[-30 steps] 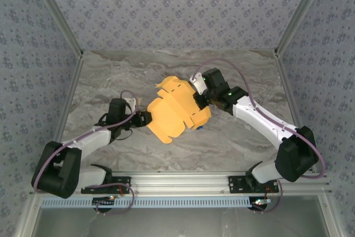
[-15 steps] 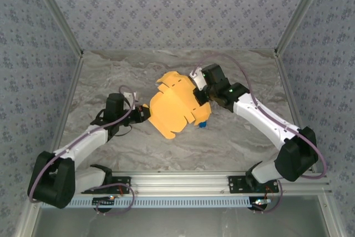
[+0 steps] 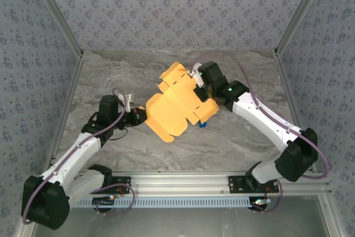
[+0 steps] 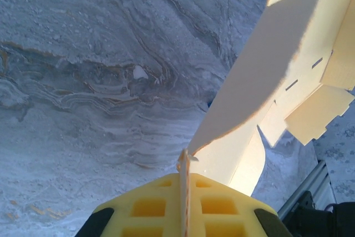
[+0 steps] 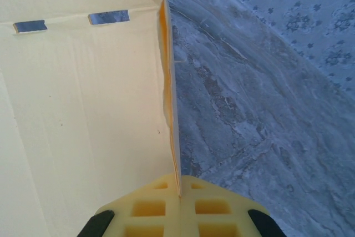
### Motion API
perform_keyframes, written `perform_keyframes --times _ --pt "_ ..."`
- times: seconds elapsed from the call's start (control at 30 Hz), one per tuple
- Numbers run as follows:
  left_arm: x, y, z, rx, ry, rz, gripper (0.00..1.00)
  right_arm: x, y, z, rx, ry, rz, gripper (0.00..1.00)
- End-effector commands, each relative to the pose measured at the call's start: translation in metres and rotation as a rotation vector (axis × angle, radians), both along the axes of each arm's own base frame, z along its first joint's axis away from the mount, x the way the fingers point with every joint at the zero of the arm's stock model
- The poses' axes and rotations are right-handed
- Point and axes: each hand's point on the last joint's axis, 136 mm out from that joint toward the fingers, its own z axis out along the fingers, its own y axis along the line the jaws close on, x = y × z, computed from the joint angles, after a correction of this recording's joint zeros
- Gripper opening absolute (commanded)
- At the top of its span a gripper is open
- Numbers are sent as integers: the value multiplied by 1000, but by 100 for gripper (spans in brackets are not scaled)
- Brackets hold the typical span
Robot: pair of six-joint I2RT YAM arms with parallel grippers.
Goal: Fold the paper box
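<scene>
The paper box (image 3: 176,104) is a yellow-orange die-cut sheet with flaps and slots, held up off the marble table between both arms. My left gripper (image 3: 145,116) is shut on its left edge; in the left wrist view the thin edge (image 4: 183,176) runs between my yellow pads (image 4: 145,209). My right gripper (image 3: 201,88) is shut on the sheet's right edge, and the right wrist view shows the pale inner face (image 5: 83,109) with two slots and the edge pinched at my gripper (image 5: 180,188).
A tiny blue block (image 3: 203,124) lies on the table (image 3: 111,76) just under the sheet's right side. Patterned walls enclose the back and both sides. An aluminium rail (image 3: 183,181) runs along the near edge.
My left gripper closed on the sheet's left edge and rose. The right gripper shifted slightly up and left, and the sheet turned and spread flatter.
</scene>
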Motion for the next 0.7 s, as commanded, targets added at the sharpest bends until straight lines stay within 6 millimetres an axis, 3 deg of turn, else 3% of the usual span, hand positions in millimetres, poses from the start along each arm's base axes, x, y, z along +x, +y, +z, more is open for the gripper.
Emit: perform_keyframes --times 0.0,0.27,0.67 --pt "-6 -1 0 -24 18 -11 0 11 -9 9 -127 -101 -52 0" --pt "-5 -7 -7 -65 43 -19 0 15 14 4 -315 -243 -33 0" --pt "-3 -8 -8 -71 43 -18 0 22 37 -21 -542 -322 -38 0"
